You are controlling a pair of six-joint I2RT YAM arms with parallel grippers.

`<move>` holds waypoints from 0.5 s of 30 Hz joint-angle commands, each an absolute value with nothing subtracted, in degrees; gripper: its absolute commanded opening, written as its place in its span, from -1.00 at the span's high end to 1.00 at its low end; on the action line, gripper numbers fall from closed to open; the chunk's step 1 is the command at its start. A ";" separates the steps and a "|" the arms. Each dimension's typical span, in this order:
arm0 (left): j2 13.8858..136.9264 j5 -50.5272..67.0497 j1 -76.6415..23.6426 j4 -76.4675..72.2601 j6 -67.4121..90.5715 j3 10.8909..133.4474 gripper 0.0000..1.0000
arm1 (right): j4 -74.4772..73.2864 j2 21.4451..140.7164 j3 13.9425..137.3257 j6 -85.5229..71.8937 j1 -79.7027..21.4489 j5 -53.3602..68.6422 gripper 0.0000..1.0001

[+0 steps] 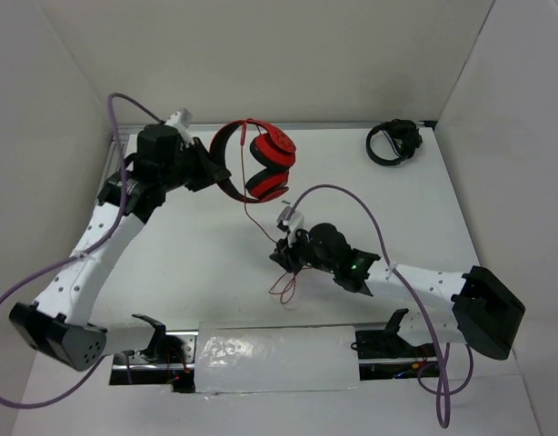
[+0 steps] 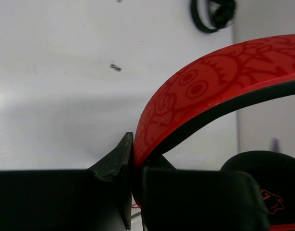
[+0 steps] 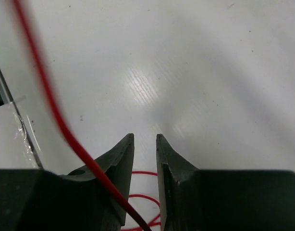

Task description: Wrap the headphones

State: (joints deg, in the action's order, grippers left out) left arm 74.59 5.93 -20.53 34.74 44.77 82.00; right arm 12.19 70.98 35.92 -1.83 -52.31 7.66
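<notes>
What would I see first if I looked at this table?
The bright red headphones at the far middle, gripped by the headband in the left tool. Their thin red cable trails down to loops by the open right tool, and black headphones sit in the far right corner.

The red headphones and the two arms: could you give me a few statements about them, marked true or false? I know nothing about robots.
1. The left gripper is clamped on the headband of the red headphones. True.
2. The right gripper is squeezing the cable. False: its jaws stand slightly apart with nothing between them, and the cable only crosses one finger.
3. The black headphones touch the red ones. False: they lie apart, at the far right corner of the table.
4. Loose loops of cable lie on the table. True.
</notes>
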 commanded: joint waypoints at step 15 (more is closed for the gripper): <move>58.71 36.72 -19.25 22.23 37.27 79.36 1.00 | 45.09 75.93 29.44 -15.11 -37.28 18.10 1.00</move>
